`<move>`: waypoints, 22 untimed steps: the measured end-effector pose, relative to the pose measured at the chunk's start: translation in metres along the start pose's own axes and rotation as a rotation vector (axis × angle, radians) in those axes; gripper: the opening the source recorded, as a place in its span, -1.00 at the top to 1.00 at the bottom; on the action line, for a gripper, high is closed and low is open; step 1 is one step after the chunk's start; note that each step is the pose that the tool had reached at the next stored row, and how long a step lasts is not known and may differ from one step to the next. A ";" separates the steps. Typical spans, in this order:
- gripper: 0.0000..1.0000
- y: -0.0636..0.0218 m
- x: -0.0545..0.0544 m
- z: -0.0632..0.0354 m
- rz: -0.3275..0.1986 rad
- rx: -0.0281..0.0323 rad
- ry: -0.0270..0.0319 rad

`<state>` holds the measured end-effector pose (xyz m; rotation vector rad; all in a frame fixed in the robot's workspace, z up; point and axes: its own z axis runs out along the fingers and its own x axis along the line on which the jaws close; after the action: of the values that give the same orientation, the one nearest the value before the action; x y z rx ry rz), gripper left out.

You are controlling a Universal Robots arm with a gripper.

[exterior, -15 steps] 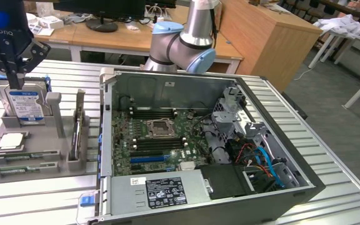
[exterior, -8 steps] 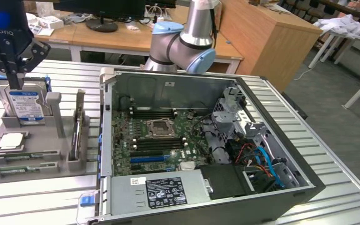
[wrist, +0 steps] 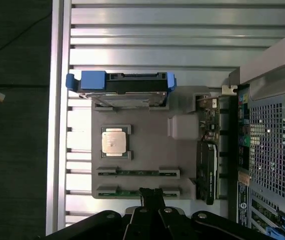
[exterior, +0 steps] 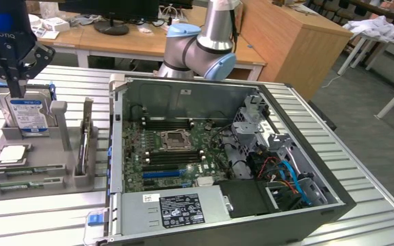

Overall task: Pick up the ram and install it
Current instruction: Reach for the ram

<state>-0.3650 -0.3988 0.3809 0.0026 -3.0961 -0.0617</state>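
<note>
An office-like lab: wooden desks (exterior: 135,43), a monitor (exterior: 115,7), an open computer case (exterior: 176,100) on a metal table (exterior: 39,220).

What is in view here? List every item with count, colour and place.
ram sticks: two, green, lying side by side in the holder's slots
hard drive: one, silver with blue label and blue carrier, upright in the holder
processor: one, silver, flat in the holder between drive and ram
expansion card: one, dark, on edge at the holder's case side
holder: one, grey, on the table
computer case: one, black and grey, open, beside the holder
table: one, silver, slatted
robot arm: one, silver with blue caps, behind the case
claw: one, black, shut, holding nothing, above the holder
</note>
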 end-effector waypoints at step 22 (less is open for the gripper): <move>0.79 -0.0134 0.007 -0.0002 0.000 0.0000 -0.0011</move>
<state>-0.3720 -0.4122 0.3809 0.0028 -3.0972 -0.0618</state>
